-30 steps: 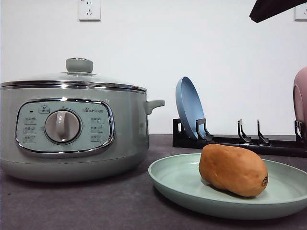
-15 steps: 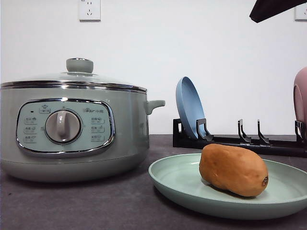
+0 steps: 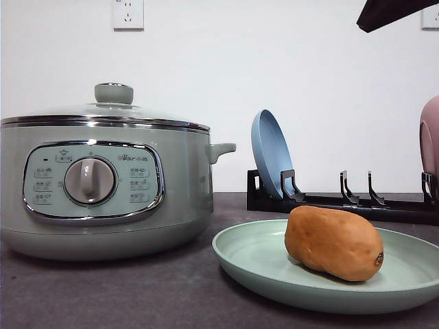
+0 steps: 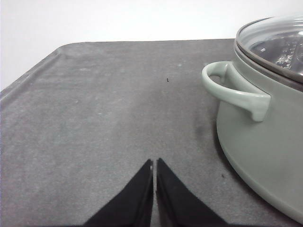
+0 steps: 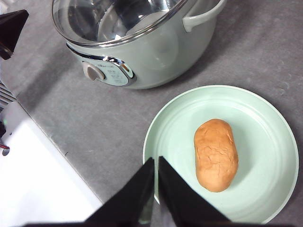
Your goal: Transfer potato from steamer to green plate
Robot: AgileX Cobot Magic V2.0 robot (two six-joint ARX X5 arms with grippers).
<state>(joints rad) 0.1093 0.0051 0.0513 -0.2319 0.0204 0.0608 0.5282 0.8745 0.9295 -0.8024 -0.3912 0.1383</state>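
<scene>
Overhead, the clenched right claw (image 5: 155,163) hangs above the potato (image 5: 216,154) on the green plate (image 5: 265,118).

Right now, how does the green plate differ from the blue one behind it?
The green plate lies flat on the table; the blue plate stands on edge in a black rack. The green plate carries the potato; the blue plate carries nothing. Both are round with raised rims.

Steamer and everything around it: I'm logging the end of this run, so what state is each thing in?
Steamer: lid on.
Potato: lying on its side on the green plate.
Green plate: flat on table.
Blue plate: standing in rack.
Left gripper: jaws shut, empty.
Right gripper: jaws shut, empty.
</scene>
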